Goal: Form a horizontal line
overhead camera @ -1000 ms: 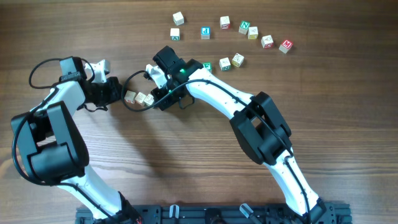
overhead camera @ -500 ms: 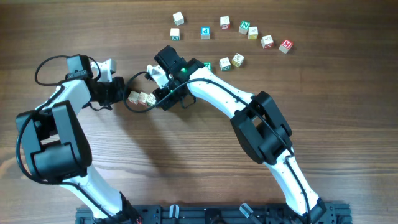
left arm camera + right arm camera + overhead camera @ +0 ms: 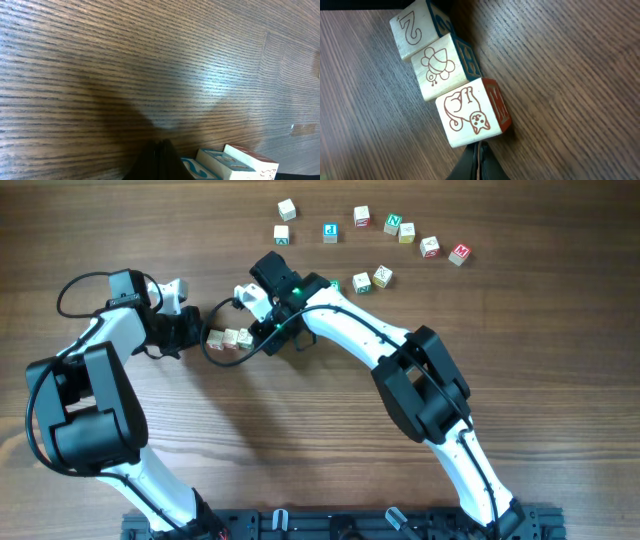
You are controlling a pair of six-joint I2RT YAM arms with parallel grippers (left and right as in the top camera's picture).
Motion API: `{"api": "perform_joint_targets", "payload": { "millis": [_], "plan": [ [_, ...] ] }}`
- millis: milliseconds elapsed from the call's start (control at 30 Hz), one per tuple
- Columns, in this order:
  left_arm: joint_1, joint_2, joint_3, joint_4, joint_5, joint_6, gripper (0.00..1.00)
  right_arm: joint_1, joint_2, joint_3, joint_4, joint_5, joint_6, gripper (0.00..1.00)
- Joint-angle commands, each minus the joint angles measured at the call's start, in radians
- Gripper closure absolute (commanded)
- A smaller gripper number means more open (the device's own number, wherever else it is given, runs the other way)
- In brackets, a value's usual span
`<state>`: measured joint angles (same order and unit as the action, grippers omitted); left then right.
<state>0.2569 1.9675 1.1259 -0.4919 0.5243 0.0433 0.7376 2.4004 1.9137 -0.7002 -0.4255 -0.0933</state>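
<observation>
The horizontal line [image 3: 230, 338] is three pale wooden cubes joined edge to edge at the table's left middle. In the right wrist view they are a "2" cube [image 3: 415, 30], a bee cube [image 3: 441, 71] and a cat cube [image 3: 469, 117] with a red side. My right gripper [image 3: 478, 150] is shut and empty, its tips touching the cat cube's end; overhead it is at the row's right end [image 3: 262, 330]. My left gripper [image 3: 196, 332] is shut and empty at the row's left end. In the left wrist view its tips [image 3: 162, 152] sit beside the blue-marked end cube [image 3: 192, 167].
Several loose letter cubes lie at the back: two pale ones [image 3: 287, 209], a blue-lettered one [image 3: 330, 232], green [image 3: 392, 222] and red ones [image 3: 459, 253], and a small group [image 3: 372, 279] near the right arm. Both arms reach in from the front edge.
My left gripper has moved right and pushed the cubes. They slid right, straightened and closed up into a tight row against the right gripper, which barely moved.
</observation>
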Motion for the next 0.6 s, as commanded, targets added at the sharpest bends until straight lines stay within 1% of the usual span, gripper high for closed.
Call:
{"api": "perform_joint_targets", "payload": {
  "millis": [0, 67, 167, 233, 300, 467, 567],
  "plan": [
    [-0.024, 0.019, -0.008, -0.034, 0.05, -0.007, 0.96, 0.011, -0.018, 0.008, 0.031, -0.021, -0.043, 0.96],
    [-0.024, 0.019, -0.008, -0.041, 0.051, -0.007, 0.96, 0.011, -0.018, 0.008, 0.031, -0.021, -0.062, 0.96],
    [-0.024, 0.019, -0.008, -0.039, 0.036, -0.058, 0.96, 0.011, -0.018, 0.008, 0.032, -0.021, -0.065, 0.96],
    [-0.024, 0.019, -0.008, -0.041, 0.034, -0.066, 0.96, 0.011, -0.018, 0.008, 0.034, -0.02, -0.069, 0.96],
    [-0.024, 0.019, -0.008, -0.04, -0.002, -0.131, 0.96, 0.011, -0.018, 0.008, 0.035, -0.021, -0.084, 0.96],
    [-0.024, 0.019, -0.008, -0.04, -0.021, -0.139, 0.96, 0.011, -0.018, 0.008, 0.034, -0.021, -0.089, 0.96],
    [-0.024, 0.019, -0.008, -0.04, -0.031, -0.174, 0.96, 0.011, -0.018, 0.008, 0.035, -0.021, -0.091, 0.96]
  ]
}}
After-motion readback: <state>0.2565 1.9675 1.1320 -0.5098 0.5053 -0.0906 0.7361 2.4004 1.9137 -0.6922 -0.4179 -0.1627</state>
